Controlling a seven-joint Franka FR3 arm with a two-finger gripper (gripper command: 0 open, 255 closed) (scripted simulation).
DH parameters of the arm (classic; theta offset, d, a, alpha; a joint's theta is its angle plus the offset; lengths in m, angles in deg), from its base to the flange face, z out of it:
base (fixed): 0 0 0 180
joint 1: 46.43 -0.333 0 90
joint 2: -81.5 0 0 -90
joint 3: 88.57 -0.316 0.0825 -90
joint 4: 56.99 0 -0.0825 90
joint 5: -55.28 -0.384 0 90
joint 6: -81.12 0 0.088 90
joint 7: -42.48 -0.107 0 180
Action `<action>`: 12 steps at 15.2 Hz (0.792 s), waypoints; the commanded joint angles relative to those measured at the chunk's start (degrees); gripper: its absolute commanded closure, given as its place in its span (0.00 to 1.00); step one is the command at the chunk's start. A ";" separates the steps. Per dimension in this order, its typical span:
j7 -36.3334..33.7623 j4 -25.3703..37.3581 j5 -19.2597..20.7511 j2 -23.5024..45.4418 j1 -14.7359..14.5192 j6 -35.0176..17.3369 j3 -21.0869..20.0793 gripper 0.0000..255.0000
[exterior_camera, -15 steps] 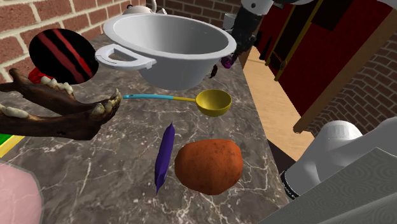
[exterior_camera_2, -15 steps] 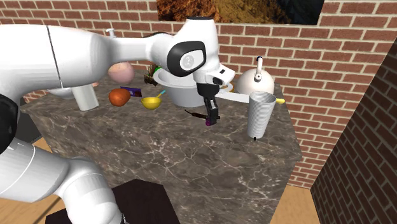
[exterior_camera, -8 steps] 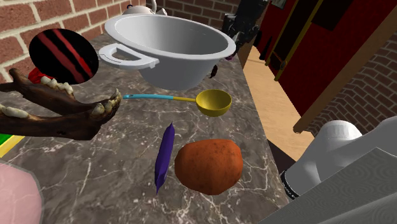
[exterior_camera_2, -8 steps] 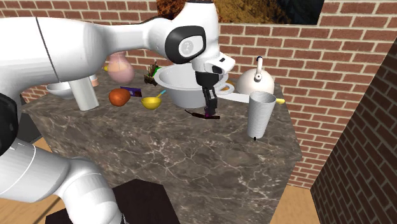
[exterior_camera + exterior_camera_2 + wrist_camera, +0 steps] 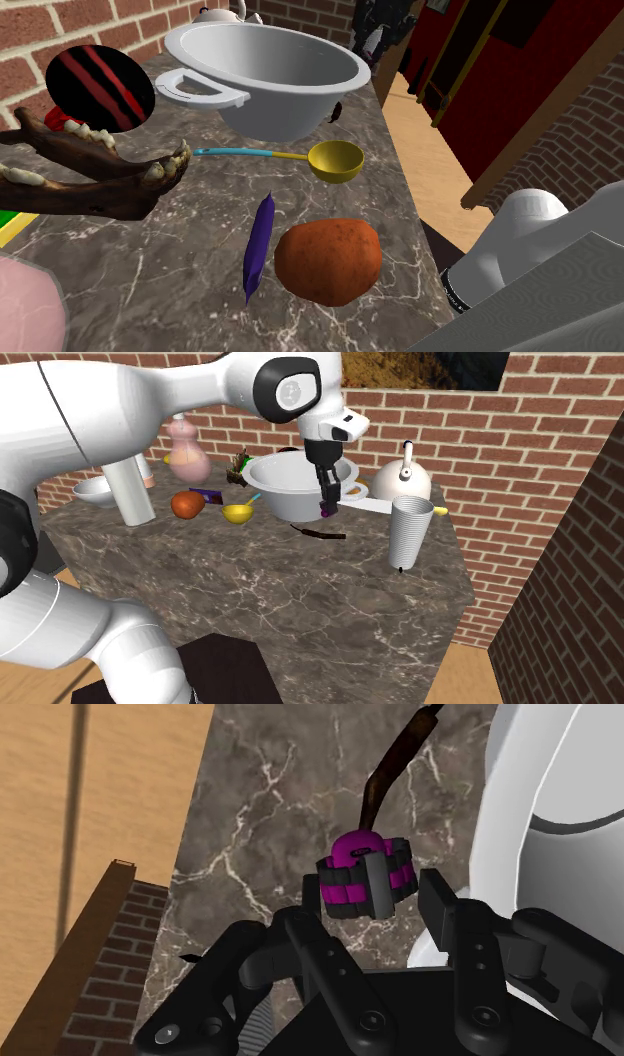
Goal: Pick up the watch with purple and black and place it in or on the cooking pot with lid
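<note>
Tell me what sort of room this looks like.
Most likely a kitchen in a house: a dark stone counter backed by brick walls, with a pot, a kettle and a yellow scoop on it.

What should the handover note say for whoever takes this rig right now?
Gripper: jaws shut on the purple and black watch.
Watch: held clear of the marble counter, beside the outer wall of the white pot, not over its opening.
Pot: open, no lid on it.
Done: grasp and pick-up.
Left: raise above the rim, carry over the opening, release inside.
Note: a dark curved thing lies on the counter below the gripper; probably best left alone.
</note>
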 commanded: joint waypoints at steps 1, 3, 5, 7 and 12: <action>-0.03 1.94 -0.08 0.55 -0.07 1.41 -0.03 1.00; -0.03 4.02 -0.16 1.11 -0.12 2.94 -0.03 1.00; -0.03 6.16 -0.24 1.71 -0.17 4.47 -0.02 1.00; -0.02 8.36 -0.32 2.37 -0.23 6.02 -0.01 1.00; 0.03 14.18 -0.56 4.27 -0.36 9.96 0.08 1.00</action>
